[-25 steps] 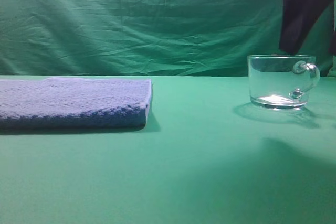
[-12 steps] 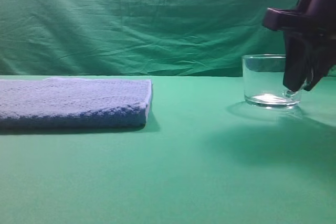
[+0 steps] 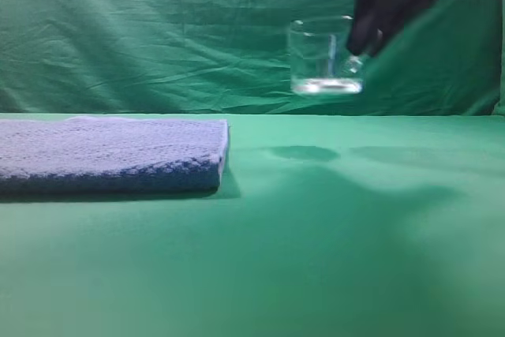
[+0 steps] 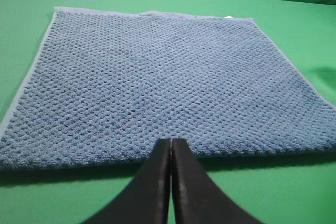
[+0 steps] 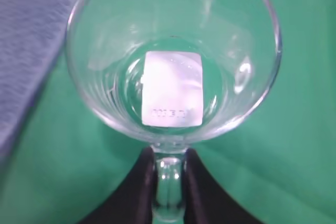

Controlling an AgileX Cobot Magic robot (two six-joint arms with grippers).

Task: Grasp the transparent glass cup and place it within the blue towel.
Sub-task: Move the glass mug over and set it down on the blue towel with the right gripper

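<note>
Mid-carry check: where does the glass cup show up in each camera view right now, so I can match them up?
Exterior high: glass cup upper centre-right, lifted off the table, held by the right gripper.
Left wrist: not in it; only the blue towel and the shut left gripper.
Right wrist: fills the frame, handle between the fingers.
Shared landmark: the blue towel.

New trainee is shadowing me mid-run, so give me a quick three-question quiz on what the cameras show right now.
1. True or false: the cup rests on the table.
2. What part of the cup does the right gripper clamp? A) rim B) handle C) base
3. Fill in: the left gripper is ___, hovering at the near edge of the towel.

Key:
1. False; it hangs in the air, to the right of the towel, its shadow on the table below.
2. B; the handle sits between the jaws in the right wrist view.
3. Shut and empty.
</note>
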